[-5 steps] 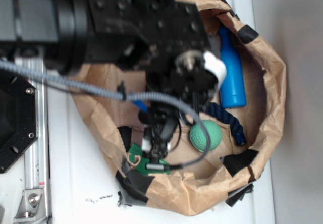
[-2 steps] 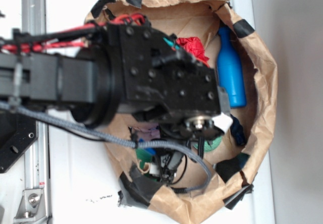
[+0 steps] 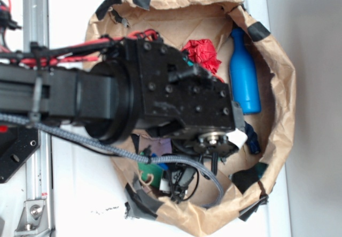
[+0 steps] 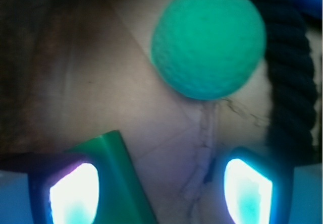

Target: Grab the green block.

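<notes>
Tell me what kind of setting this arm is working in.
Probably a lab robot test bench, not a home: a taped brown paper bag used as a bin on a white table, an aluminium rail alongside, and odd toys inside: blue bottle, green ball, green block.
</notes>
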Robot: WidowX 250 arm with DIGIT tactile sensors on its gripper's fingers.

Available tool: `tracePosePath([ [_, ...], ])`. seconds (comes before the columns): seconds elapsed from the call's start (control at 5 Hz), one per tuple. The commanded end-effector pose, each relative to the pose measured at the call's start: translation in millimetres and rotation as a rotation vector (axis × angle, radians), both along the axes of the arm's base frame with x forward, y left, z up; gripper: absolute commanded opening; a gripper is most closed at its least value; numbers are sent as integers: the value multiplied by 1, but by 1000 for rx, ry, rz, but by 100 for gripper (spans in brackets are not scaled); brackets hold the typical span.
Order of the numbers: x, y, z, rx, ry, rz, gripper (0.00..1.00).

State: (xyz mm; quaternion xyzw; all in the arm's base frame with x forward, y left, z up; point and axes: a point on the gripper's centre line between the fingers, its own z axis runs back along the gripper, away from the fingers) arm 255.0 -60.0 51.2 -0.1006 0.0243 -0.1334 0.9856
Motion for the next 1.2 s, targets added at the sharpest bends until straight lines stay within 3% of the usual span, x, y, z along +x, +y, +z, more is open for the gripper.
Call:
tracePosePath([
  [0.0,-14,-17,5,26,-12,-66,100],
  [0.6,-41,-20,-21,5,49,-112,100],
  [1.0,-64,-27,-32,-52,32,-179,100],
])
